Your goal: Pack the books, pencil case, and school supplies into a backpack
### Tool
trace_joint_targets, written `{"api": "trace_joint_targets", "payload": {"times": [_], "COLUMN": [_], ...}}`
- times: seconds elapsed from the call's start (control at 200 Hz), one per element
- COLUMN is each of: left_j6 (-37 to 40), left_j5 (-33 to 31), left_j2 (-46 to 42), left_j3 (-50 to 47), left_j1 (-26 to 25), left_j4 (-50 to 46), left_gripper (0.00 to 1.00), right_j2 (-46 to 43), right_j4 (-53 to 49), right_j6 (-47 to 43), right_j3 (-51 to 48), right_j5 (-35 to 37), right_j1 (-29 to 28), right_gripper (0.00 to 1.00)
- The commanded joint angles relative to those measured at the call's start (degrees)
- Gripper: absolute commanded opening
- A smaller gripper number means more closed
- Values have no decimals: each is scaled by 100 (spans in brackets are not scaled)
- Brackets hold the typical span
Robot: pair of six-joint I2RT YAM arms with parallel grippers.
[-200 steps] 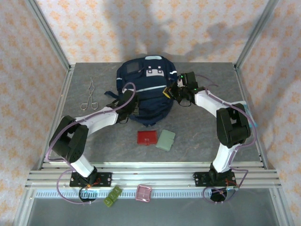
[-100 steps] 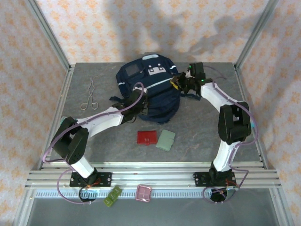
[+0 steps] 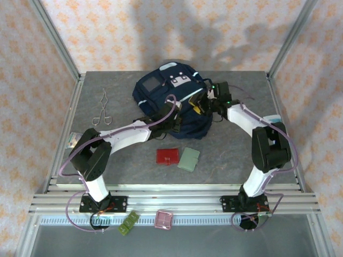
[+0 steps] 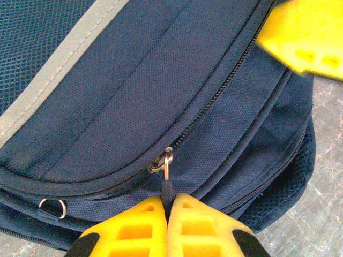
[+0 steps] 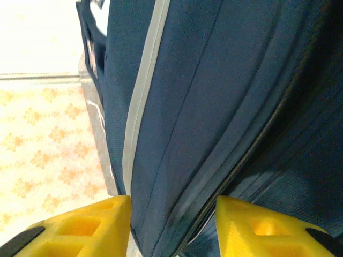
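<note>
As both arms reach forward, our left gripper (image 4: 167, 206) pinches the zipper pull (image 4: 168, 167). Our right gripper (image 5: 171, 213) straddles the backpack (image 5: 225, 80), parted.

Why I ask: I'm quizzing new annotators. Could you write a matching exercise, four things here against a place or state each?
Things:
1. left gripper
2. right gripper
3. red case
4. metal tool

Places or states:
A. lies left of the backpack, apart from it
B. jaws apart, backpack fabric between them
C. shut on the zipper pull
D. beside the green case, nearer than the backpack

Pairs: 1-C, 2-B, 3-D, 4-A.
</note>
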State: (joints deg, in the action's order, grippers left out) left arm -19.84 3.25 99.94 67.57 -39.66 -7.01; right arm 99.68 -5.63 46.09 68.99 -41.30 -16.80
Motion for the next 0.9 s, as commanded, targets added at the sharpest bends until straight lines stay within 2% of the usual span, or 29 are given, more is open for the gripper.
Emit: {"api": "trace_joint_targets", "payload": {"times": [0.0, 0.055, 0.18, 0.3, 0.661, 0.751, 0.806, 0.891], "left_j6": [-37, -55, -95, -132, -331, -393, -407, -398], "left_j5": [71, 26, -219, -565, -1417, -1448, -1559, -1621], "left_j2": [-26, -36, -89, -219, -598, -616, -602, -548], "left_j3": [187, 156, 28, -183, -980, -1031, -1027, -977], "left_j1": [-24, -33, -33, 16, 1013, 1221, 1274, 1303], "left_j4": [215, 213, 153, 65, 151, 262, 325, 372], "left_gripper": [0, 0, 0, 0, 0, 10, 22, 24], "right_j2": [-98, 21, 227, 267, -78, -155, -151, -108], "right_j4": [510, 528, 537, 563, 796, 913, 973, 1060], "right_j6": [229, 260, 299, 290, 365, 374, 392, 442], "right_j3": [-34, 43, 134, 139, -130, -235, -248, -211], "right_j5": [-136, -147, -74, -25, 322, 409, 383, 261], "right_j1": [-178, -270, -333, -329, -229, -232, -228, -229], "right_gripper": [38, 34, 12, 0, 0, 0, 0, 0]}}
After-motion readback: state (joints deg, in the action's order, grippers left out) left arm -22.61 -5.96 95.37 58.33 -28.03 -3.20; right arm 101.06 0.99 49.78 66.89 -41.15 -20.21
